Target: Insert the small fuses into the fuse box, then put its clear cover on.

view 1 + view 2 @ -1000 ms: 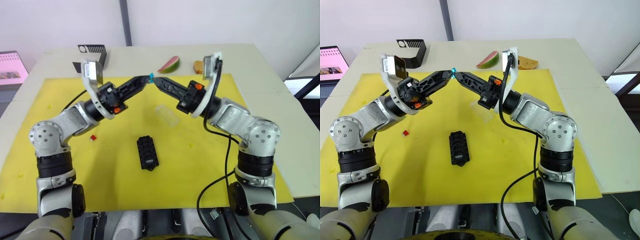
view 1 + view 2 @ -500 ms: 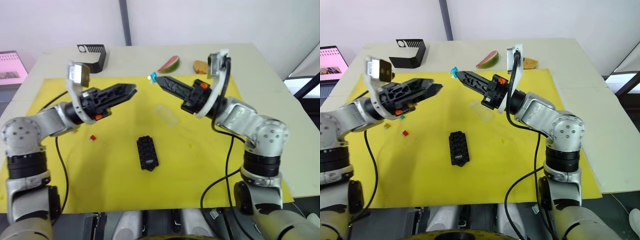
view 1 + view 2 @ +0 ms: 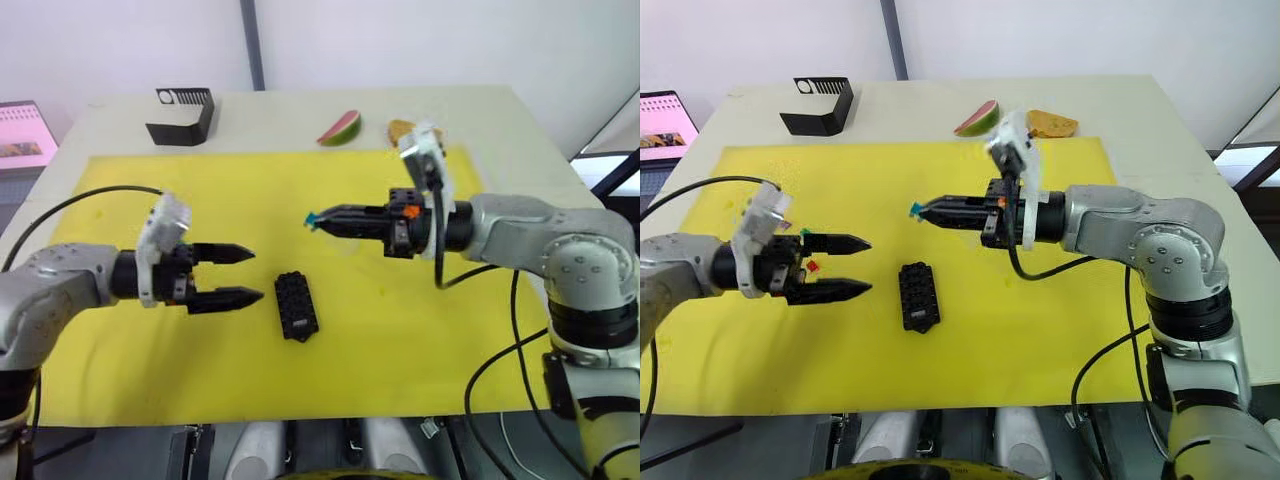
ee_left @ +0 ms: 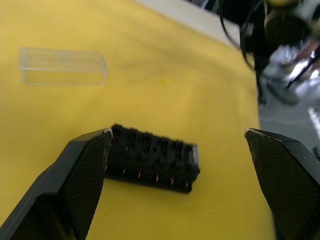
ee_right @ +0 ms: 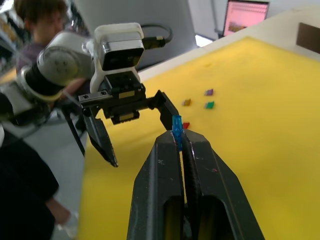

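Fuse box (image 3: 296, 305) lies between both tools; clear cover (image 4: 62, 66) probably behind it.

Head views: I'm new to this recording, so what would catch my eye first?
The right end effector is shut on a blue fuse, held in the air above the yellow mat. Facing it, the left end effector hovers wide open beside the black fuse box at the mat's middle. In the left wrist view, the clear cover lies on the mat beyond the box.
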Robot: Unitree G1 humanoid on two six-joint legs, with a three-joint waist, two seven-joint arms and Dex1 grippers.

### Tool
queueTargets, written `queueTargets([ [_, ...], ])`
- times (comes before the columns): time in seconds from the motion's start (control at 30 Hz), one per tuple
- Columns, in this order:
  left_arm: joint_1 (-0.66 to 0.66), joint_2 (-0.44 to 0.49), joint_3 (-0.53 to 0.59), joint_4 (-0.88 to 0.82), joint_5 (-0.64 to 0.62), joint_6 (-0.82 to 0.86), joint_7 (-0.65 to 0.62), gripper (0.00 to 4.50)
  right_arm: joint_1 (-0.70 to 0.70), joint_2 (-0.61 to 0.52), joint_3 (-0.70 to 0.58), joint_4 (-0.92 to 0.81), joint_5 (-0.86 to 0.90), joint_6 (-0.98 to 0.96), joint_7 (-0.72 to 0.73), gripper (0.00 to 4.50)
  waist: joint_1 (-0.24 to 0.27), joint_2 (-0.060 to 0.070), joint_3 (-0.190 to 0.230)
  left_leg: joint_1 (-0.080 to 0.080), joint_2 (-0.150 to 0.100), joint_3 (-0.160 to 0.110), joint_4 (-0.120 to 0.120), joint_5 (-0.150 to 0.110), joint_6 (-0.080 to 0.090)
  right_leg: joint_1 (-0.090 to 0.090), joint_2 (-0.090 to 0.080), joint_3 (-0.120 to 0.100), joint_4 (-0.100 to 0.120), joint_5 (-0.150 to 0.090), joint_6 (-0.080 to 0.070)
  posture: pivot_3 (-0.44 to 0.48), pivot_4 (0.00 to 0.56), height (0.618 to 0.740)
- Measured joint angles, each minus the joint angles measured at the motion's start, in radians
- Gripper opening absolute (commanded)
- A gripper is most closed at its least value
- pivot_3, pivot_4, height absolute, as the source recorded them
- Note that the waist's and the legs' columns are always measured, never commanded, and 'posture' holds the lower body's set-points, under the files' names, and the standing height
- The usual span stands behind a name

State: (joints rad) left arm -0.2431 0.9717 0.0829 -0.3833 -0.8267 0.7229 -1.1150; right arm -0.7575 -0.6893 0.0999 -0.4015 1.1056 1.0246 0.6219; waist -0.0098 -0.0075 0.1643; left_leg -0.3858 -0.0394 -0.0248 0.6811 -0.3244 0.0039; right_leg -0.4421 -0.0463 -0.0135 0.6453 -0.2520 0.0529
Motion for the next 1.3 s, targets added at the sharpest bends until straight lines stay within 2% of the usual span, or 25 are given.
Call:
queueTargets([
  [0.17,0.048,-0.002,-0.069,-0.030,0.147,-0.142,-0.043,4.46,-0.018,-0.061,0.208,-0.048,-0.282,-0.148,0.191,0.00,-0.001,0.000,0.000,-0.002,0.000,0.000,0.000,0.000,0.001,-0.003,0.000,0.000,0.000,0.000,0.000,0.000,0.150,0.740],
  [0.3,0.056,-0.002,-0.071,-0.033,0.186,-0.174,-0.062,4.46,-0.018,-0.079,0.338,-0.046,-0.461,-0.243,0.301,0.00,-0.001,0.001,0.000,-0.002,0.000,0.000,0.001,0.000,0.001,-0.002,0.000,0.000,0.000,0.000,0.000,0.000,0.150,0.740],
  [0.53,0.119,-0.002,-0.079,-0.026,0.270,-0.242,-0.072,4.46,-0.018,-0.058,0.366,-0.014,-0.569,-0.277,0.400,0.00,-0.001,0.001,0.000,-0.002,0.000,0.000,0.001,0.000,0.000,-0.002,0.000,0.000,0.000,0.000,0.000,0.000,0.150,0.740],
  [1.0,0.149,-0.013,-0.049,0.028,0.288,-0.280,-0.096,4.46,-0.057,0.089,0.452,0.046,-0.725,-0.276,0.437,0.00,-0.001,0.000,0.000,-0.002,0.000,0.000,0.002,0.000,0.000,-0.002,0.000,-0.001,0.002,0.000,0.000,0.000,0.150,0.740],
  [1.3,0.151,-0.012,-0.046,0.020,0.291,-0.257,-0.087,4.46,-0.057,0.116,0.473,0.057,-0.767,-0.287,0.464,0.00,-0.002,0.000,0.000,-0.002,0.000,0.000,0.002,0.000,0.000,-0.002,0.000,-0.001,0.002,0.000,0.000,0.000,0.150,0.740],
])
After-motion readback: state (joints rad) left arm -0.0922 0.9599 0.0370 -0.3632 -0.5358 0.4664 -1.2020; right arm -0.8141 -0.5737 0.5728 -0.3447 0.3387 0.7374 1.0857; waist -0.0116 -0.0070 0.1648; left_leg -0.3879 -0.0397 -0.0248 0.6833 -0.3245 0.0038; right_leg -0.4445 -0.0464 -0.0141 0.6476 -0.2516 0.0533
